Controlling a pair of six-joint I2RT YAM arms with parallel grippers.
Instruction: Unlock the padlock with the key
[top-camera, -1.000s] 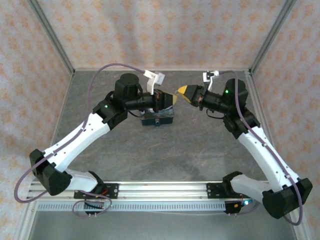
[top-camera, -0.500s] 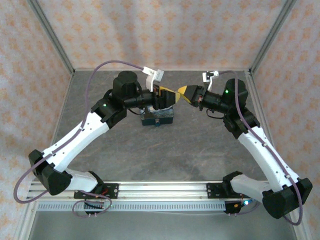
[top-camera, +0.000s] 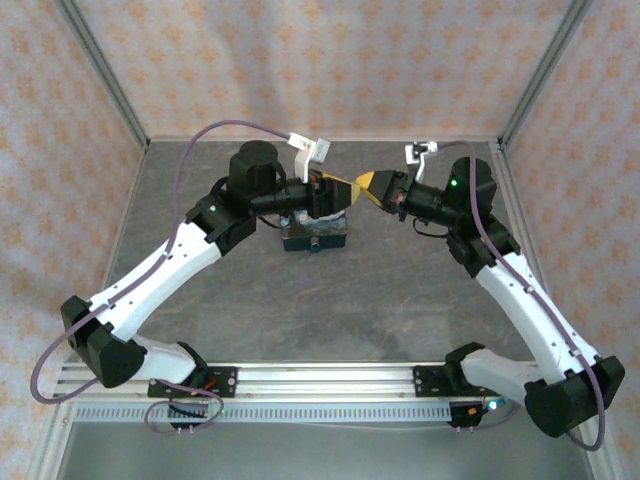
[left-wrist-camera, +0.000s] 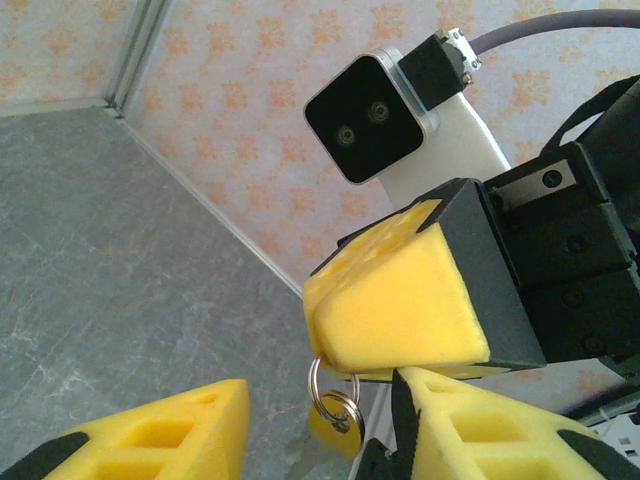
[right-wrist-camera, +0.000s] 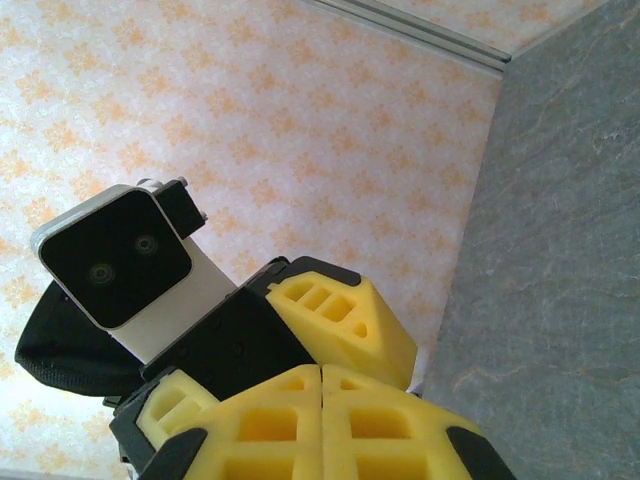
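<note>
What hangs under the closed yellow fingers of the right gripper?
A small silvery key ring hangs under the right gripper. The key itself hangs from the ring.

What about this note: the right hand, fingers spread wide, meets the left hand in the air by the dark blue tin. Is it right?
Not quite. The right hand has its fingers pressed together, not spread wide, as the right wrist view shows. The rest stands: it meets the left hand in the air by the dark blue tin.
</note>
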